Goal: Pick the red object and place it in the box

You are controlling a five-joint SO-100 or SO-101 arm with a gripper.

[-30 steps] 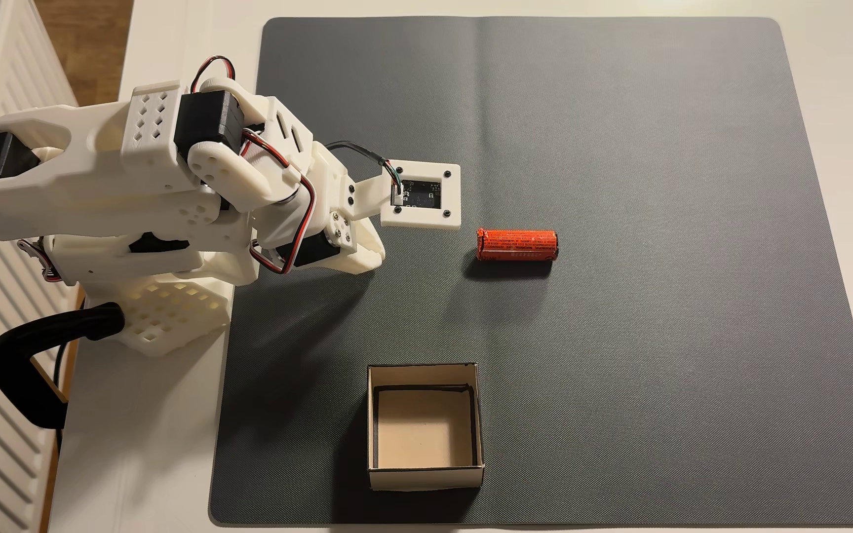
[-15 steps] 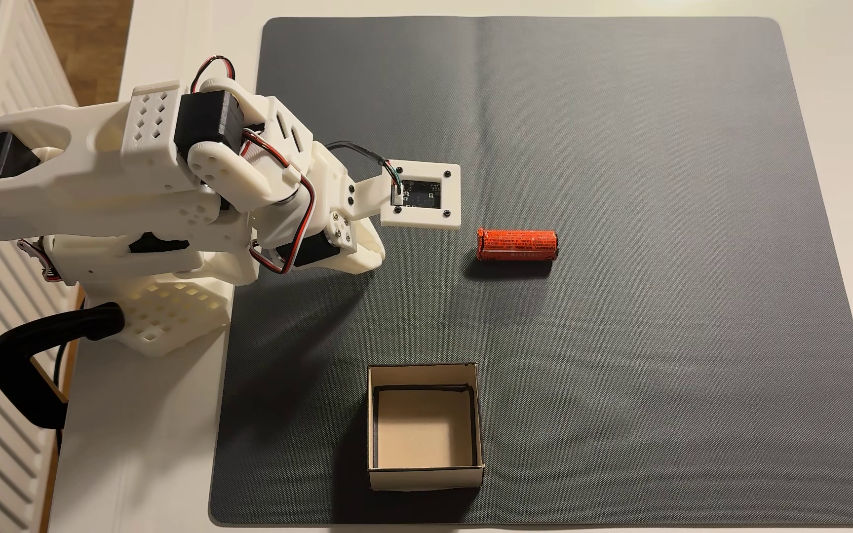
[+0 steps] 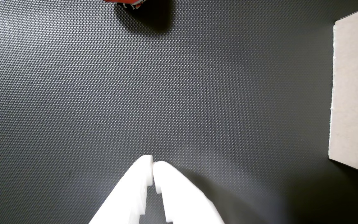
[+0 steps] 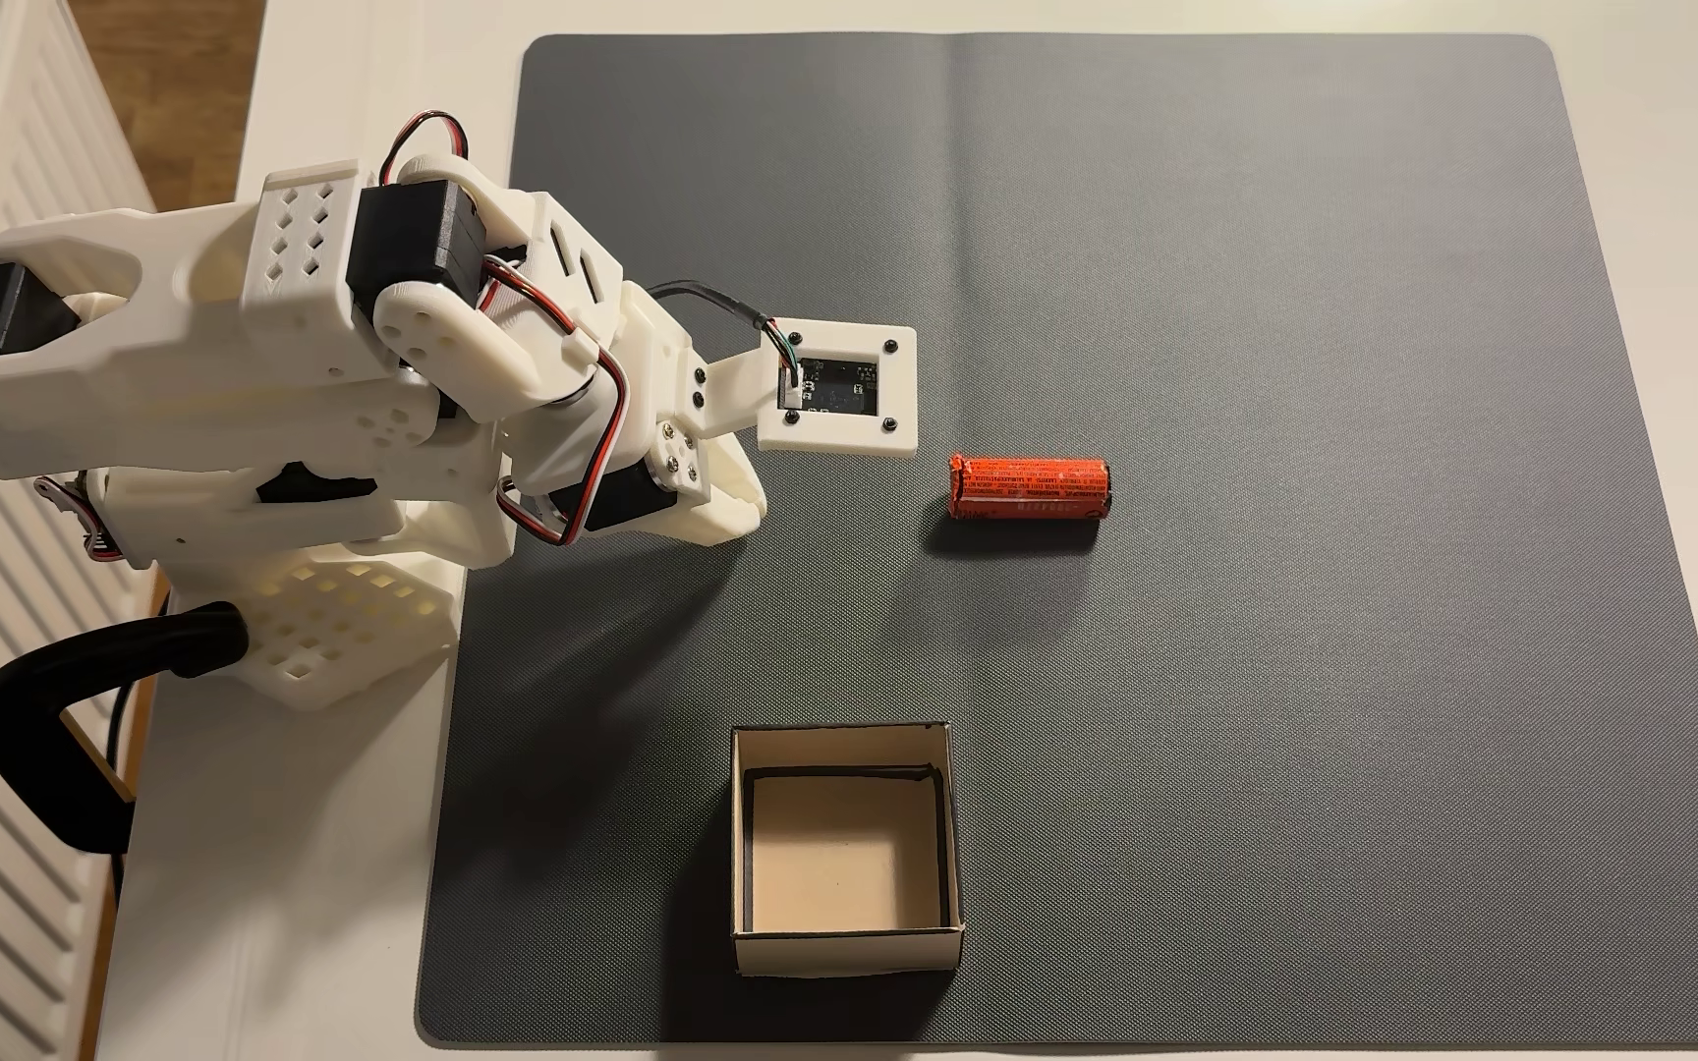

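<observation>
We see the red object [image 4: 1029, 490] lying on its side on the dark grey mat [image 4: 1335, 714], out in the open with nothing touching it. The box [image 4: 947, 944] sits apart from it, nearer the bottom of the fixed view, and it has nothing inside. In the wrist view, our gripper [image 3: 153, 163] has its jaws together, holding nothing, over bare mat and well short of the red object. So we think nothing is done yet: reaching, grabbing, carrying and dropping are all left.

red object [image 4: 1029, 490] on mat [image 4: 1335, 306], box [image 4: 843, 951] nearer, arm [image 4: 314, 347] left
</observation>
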